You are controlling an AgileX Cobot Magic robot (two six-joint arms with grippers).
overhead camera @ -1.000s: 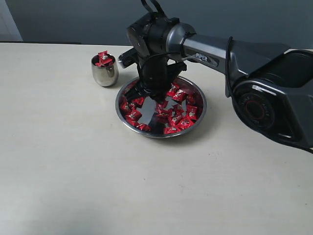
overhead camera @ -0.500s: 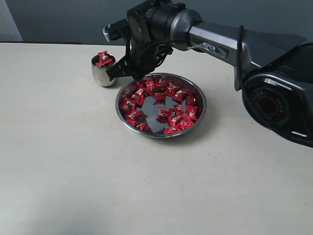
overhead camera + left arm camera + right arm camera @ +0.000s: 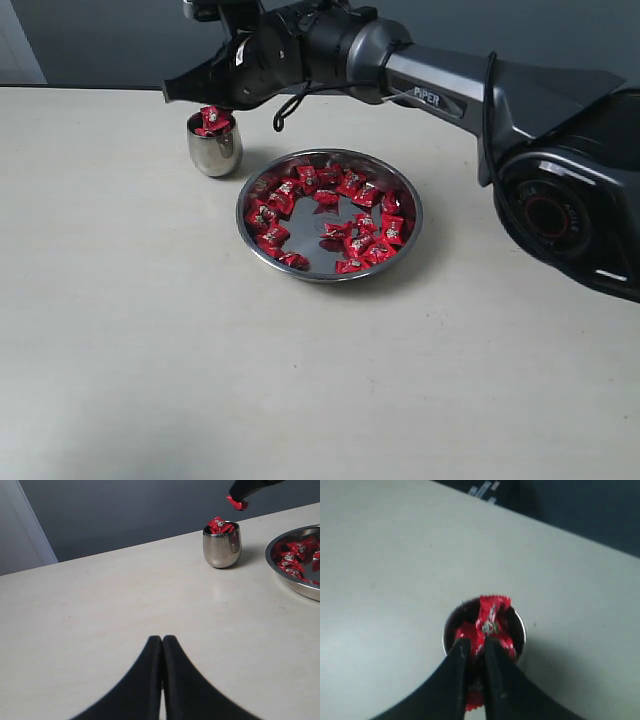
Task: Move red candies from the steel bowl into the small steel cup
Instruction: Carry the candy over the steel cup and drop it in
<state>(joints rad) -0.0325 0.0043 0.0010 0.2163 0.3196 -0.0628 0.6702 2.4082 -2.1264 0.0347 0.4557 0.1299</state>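
Observation:
The small steel cup (image 3: pixel 213 152) stands on the table left of the steel bowl (image 3: pixel 412 215), with red candies (image 3: pixel 212 120) heaped over its rim. Many red candies (image 3: pixel 350 240) lie in the bowl. My right gripper (image 3: pixel 172 95) reaches across and hovers just above the cup. In the right wrist view this gripper (image 3: pixel 474 642) is shut on a red candy (image 3: pixel 476 700) over the cup's mouth (image 3: pixel 447 630). The left wrist view shows that candy (image 3: pixel 236 502) hanging above the cup (image 3: pixel 222 550). My left gripper (image 3: pixel 162 639) is shut on nothing, well above bare table, far from the cup.
The pale table (image 3: pixel 150 350) spreads wide in front of and left of the bowl. A dark wall (image 3: pixel 100 40) runs behind the table's far edge. The right arm reaches in from the right, its base out of view.
My right gripper rose out of the bowl holding a candy and swung left, from over the bowl to above the cup. The left gripper's earlier state is not shown.

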